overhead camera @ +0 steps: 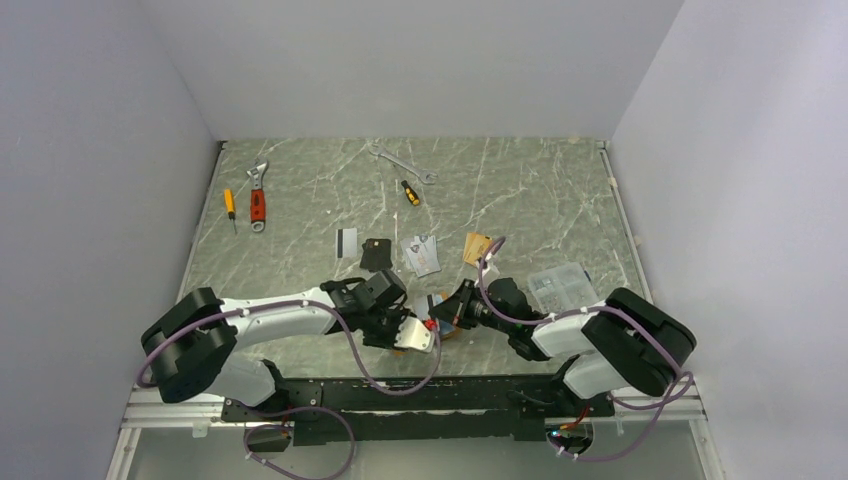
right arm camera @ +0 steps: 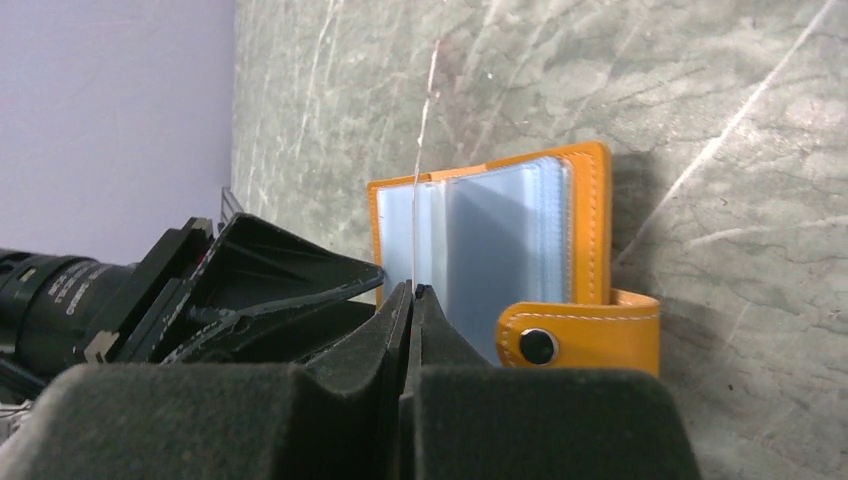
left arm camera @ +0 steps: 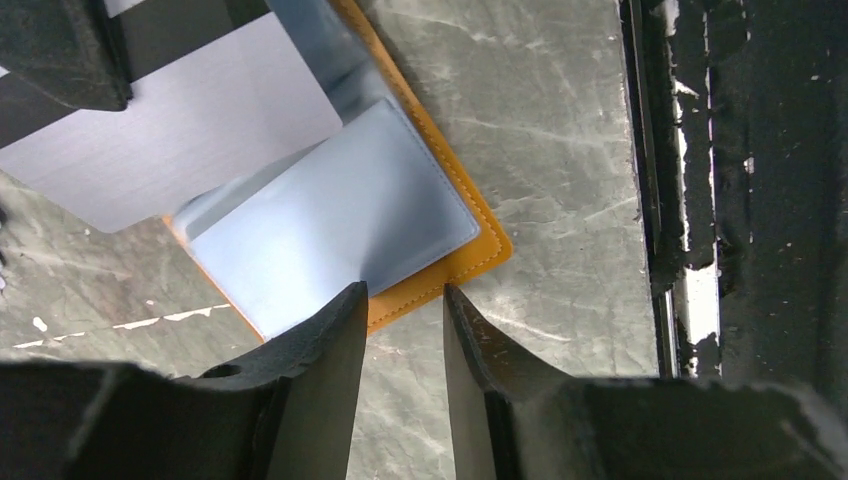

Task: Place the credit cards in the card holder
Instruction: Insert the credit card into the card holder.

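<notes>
The credit card [left arm camera: 200, 130] I am working with is silver-grey and clamped edge-on in my right gripper [right arm camera: 412, 292], whose jaws are pressed tight on its near end. Its free end points straight ahead at the card holder [right arm camera: 590, 220], which lies open on the table [right arm camera: 700, 100] at the near edge, between my two arms. In my right wrist view the card's edge lines up with the left side of the clear pockets [right arm camera: 490, 250], away from the snap tab [right arm camera: 580, 335]. So I judge the push to be forward along the card's own length. My left gripper [left arm camera: 405, 300] hangs over the holder's orange corner, fingers apart and gripping nothing, near enough to steady the holder.
</notes>
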Robot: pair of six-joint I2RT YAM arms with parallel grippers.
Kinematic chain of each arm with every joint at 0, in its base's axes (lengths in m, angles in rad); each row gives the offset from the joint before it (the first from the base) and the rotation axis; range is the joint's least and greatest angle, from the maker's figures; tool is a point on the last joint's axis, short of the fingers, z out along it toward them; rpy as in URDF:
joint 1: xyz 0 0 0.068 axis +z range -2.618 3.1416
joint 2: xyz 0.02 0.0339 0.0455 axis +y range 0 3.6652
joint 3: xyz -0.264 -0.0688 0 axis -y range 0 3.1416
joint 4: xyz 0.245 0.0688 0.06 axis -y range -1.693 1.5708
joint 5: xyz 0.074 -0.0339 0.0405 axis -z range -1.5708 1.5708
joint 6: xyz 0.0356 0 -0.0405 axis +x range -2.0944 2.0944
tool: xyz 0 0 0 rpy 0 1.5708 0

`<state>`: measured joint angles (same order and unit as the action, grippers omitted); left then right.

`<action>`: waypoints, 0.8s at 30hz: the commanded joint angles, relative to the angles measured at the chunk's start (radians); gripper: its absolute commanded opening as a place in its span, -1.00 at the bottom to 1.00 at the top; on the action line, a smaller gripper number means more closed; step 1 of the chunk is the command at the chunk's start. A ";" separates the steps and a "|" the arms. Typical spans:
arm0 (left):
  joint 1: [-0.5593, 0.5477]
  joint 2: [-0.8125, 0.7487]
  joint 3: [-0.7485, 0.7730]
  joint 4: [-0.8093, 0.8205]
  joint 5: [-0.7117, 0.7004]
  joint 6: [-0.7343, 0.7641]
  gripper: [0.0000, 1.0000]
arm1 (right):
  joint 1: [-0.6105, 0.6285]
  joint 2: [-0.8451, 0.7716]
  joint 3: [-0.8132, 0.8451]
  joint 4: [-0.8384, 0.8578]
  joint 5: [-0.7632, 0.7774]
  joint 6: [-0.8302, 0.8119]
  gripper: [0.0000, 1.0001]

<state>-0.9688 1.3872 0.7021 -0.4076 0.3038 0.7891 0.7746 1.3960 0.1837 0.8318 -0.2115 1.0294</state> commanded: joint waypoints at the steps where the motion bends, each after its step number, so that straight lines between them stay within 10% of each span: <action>1: -0.059 0.012 -0.025 0.049 -0.105 0.009 -0.25 | -0.005 0.046 0.020 0.078 -0.010 -0.007 -1.00; 24: -0.137 0.038 -0.050 0.056 -0.197 -0.042 -0.60 | -0.047 0.054 0.014 0.089 0.011 -0.032 -1.00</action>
<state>-1.1011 1.4113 0.6754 -0.3336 0.1154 0.7643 0.7307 1.4513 0.1818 0.8833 -0.2092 1.0172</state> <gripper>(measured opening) 0.208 0.009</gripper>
